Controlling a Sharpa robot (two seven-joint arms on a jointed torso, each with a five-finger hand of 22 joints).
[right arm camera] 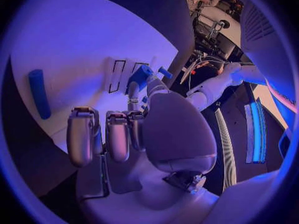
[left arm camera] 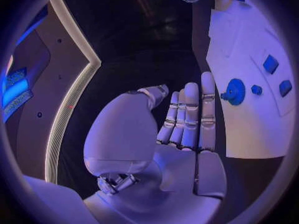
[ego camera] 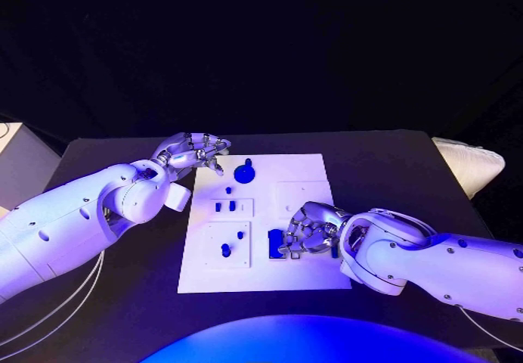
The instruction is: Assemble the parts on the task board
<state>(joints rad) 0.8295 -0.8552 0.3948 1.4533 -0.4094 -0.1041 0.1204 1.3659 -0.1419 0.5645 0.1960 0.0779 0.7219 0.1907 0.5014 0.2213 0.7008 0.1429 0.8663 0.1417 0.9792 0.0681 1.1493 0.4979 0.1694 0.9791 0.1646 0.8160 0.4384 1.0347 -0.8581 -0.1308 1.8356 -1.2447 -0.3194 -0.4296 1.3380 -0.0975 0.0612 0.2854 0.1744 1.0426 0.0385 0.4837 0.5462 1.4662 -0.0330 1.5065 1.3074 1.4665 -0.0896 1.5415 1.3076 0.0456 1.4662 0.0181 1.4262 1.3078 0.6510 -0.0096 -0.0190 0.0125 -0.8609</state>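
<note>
the task board (ego camera: 261, 283) is laid flat in the middle of the black table (ego camera: 392, 162), square to the robot, so both arms can reach it from either side. the right hand (ego camera: 308, 231) is hunched high over the near right part of the board, well above the blue block (ego camera: 276, 243) that stands there; in the right wrist view a blue piece (right arm camera: 141, 77) is seen right at the tips of the thumb and a finger while the other fingers (right arm camera: 81, 134) are curled in. it looks like the piece is being pinched so it can be steered into its seat, but whether it's truly gripped or just touched can't be told for sure. a long blue bar (right arm camera: 39, 93) is left lying on the board off to the side of that hand, untouched. the left hand (ego camera: 194, 152) is parked just off the board's far left corner, holding nothing, its fingers (left arm camera: 190, 115) laid out straight and close together in the left wrist view, probably kept there to stay out of the way but near the next part. the round blue part (ego camera: 246, 173) sits on the far end of the board close to that hand, and two small blue pegs (ego camera: 224, 206) are stood in the middle-left panel, with another small one (ego camera: 226, 249) in the panel nearer the robot. so the job is judged to be partway through, with loose parts yet to be seated.
</note>
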